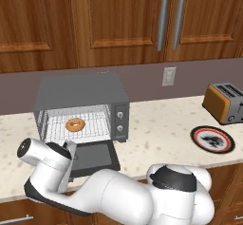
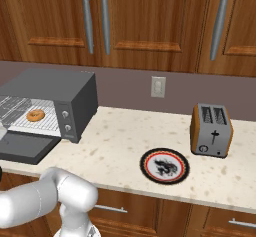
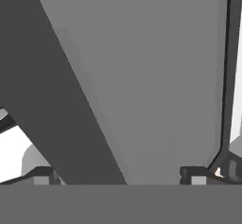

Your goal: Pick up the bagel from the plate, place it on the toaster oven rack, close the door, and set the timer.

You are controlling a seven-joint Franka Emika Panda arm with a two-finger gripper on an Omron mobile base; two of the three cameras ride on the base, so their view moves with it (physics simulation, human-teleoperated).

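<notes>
Dark grey sheet metal forms the door (image 1: 92, 158), which hangs open and lies nearly level in front of the toaster oven (image 1: 80, 106), at the tabletop (image 1: 161, 129) edge. The panel should behave as stiff, hinged and light; its smooth faces may slip, so the safest contact is judged to be the free front edge with the handle bar, pushed upward from beneath. In the hand view, a grey panel with a dark frame sits very close to the camera, probably the door; contact cannot be confirmed. The gripper (image 3: 120, 175) has its jaws spread wide, with nothing visibly between them.

Contents:
- Toaster oven: the silvery wire rack (image 1: 88, 126) carries the bagel (image 1: 75, 124), lying flat near its middle.
- Plate (image 1: 212, 139): holds nothing, standing well apart to the right, near the orange toaster (image 1: 224, 103).

Remaining steps, by judgement: door closing, then the timer knob (image 1: 119, 115) on the side panel
</notes>
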